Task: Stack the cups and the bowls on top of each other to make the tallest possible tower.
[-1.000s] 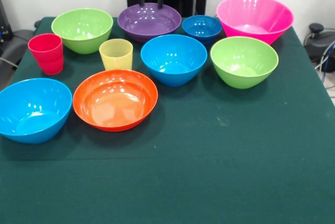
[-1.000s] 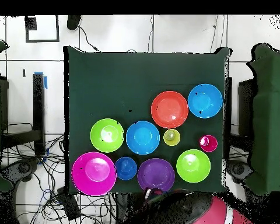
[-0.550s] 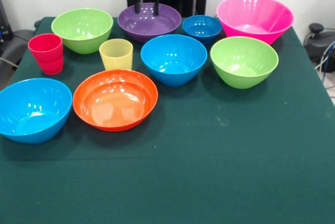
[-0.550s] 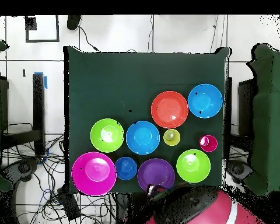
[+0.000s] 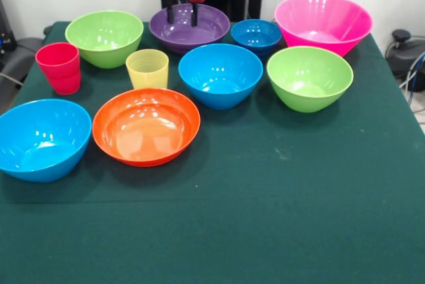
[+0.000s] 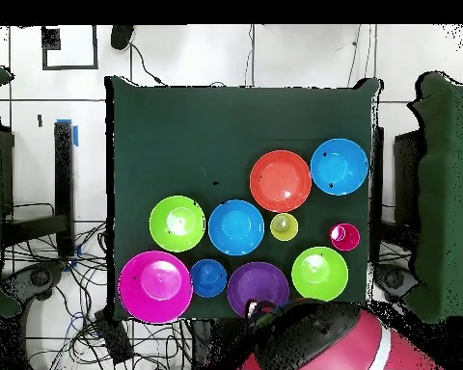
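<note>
My gripper is open, its two dark fingers hanging over the purple bowl with nothing between them. In the overhead view the gripper sits at the purple bowl's lower rim. Beside it stand the small dark blue bowl and the big pink bowl. Lime green bowls, light blue bowls, the orange bowl, the red cup and the yellow cup each stand alone, upright. No tower shows.
A dark green cloth covers the table, and its near half holds nothing. Cables and black equipment lie on the floor beside the table.
The gripper has come down from the top edge and shifted slightly left in the front view, over the purple bowl. The bowls and cups have not moved.
</note>
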`<state>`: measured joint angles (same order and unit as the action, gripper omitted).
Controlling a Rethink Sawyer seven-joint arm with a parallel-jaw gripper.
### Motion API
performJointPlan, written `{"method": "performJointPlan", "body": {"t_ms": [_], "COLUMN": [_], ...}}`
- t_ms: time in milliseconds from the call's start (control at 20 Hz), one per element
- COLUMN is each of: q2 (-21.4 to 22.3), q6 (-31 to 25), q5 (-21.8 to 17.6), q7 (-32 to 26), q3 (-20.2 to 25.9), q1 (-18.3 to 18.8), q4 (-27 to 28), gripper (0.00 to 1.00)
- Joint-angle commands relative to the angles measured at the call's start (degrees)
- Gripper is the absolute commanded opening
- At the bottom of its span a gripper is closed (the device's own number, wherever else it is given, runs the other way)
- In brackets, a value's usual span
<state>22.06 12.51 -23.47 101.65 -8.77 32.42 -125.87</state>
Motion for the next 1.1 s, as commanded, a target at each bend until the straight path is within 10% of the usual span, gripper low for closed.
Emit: {"method": "performJointPlan", "body": {"t_ms": [50,1100], "q2": [-1.8,-6.0], "q6": [2.9,3.8], "q5": [0.9,0.5], "q7": [8.3,7.5], "q3": [5.2,5.0], "q1": [-0.2,-1.3], "q4": [7.5,10.7], "gripper": [1.00,1.00]}}
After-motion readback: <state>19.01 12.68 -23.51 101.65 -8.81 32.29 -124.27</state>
